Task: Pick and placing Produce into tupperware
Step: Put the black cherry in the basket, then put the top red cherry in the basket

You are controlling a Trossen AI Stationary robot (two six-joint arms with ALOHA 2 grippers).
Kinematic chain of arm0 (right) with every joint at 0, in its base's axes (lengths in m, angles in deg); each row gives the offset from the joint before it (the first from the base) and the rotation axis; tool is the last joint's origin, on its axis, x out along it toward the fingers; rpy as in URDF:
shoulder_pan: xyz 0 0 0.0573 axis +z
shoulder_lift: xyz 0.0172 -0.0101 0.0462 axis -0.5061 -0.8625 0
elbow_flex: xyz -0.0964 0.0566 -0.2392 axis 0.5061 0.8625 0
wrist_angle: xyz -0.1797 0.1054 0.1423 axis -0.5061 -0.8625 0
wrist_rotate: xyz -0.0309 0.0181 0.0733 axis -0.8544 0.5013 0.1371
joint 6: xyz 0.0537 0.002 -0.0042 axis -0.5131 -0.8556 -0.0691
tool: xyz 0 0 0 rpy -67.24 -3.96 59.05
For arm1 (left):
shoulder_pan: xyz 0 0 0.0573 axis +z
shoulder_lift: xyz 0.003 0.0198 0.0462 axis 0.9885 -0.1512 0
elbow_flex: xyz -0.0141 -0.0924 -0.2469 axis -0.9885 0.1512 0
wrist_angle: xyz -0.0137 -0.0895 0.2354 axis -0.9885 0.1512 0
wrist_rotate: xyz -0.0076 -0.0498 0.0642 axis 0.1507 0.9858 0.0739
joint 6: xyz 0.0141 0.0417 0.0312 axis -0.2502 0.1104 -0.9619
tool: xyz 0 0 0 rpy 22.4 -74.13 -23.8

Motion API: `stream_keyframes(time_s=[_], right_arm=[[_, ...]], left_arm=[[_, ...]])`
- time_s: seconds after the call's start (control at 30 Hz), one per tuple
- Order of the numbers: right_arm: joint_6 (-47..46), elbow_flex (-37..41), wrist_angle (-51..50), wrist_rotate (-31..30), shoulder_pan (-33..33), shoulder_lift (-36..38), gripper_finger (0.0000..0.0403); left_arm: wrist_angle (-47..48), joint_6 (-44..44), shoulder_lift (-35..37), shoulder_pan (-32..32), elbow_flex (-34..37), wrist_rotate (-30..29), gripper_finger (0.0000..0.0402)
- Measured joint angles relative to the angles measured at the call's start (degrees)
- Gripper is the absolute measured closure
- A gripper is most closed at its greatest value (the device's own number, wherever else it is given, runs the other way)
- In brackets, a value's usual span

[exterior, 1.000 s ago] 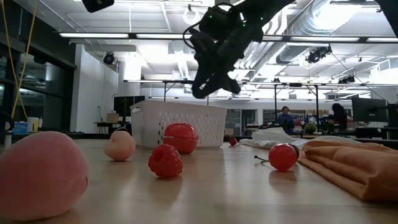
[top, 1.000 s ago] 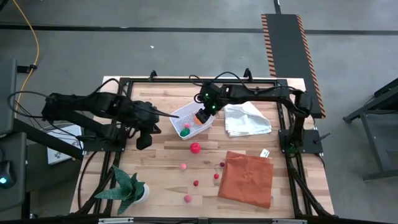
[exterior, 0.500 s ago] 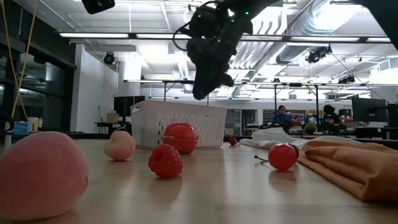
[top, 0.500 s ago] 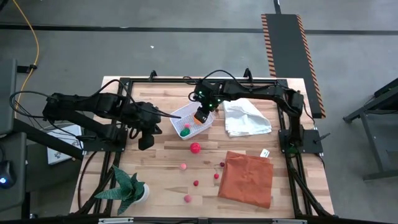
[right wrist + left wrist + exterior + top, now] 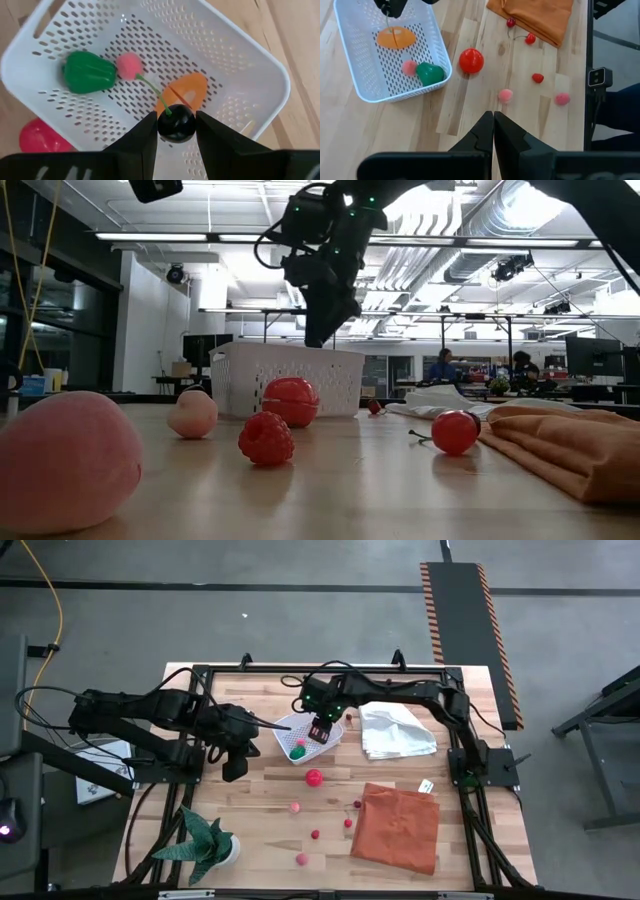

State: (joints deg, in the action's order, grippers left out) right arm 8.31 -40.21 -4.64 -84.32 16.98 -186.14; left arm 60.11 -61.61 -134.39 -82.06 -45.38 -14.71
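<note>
A dark cherry (image 5: pixel 176 124) is being held clamped in the right end effector (image 5: pixel 176 125) above the tupperware (image 5: pixel 240 75), and should be released low over its middle.

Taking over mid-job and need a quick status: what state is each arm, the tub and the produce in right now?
right gripper: above the tub, jaws shut on a dark cherry
left gripper: jaws shut, empty, waiting beside the tub
tupperware: upright, holding an orange piece, a green pepper and a pink ball
red ball: on the table, outside the tub
</note>
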Motion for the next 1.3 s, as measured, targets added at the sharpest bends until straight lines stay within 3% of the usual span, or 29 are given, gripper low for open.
stream_keyframes(time_s=[0.2,0.53,0.8,1.3], right_arm=[[0.53,0.0,-0.16,0.26,0.08,-0.08,0.0285],[-0.93,0.02,0.58,1.31,0.08,-0.08,0.024],[-0.89,-2.78,-3.04,-3.08,-0.52,0.0,0.0238],[-1.46,-4.22,-13.64,-5.03,-7.05,2.08,0.0238]], left_arm=[[0.04,-0.22,-0.01,0.0,0.0,0.0,0.0399],[0.04,-0.35,0.01,-0.02,0.0,-0.02,0.0399],[0.04,-0.35,0.01,0.0,0.0,-0.02,0.0399],[0.04,-0.17,0.03,0.0,0.0,-0.17,0.0399]])
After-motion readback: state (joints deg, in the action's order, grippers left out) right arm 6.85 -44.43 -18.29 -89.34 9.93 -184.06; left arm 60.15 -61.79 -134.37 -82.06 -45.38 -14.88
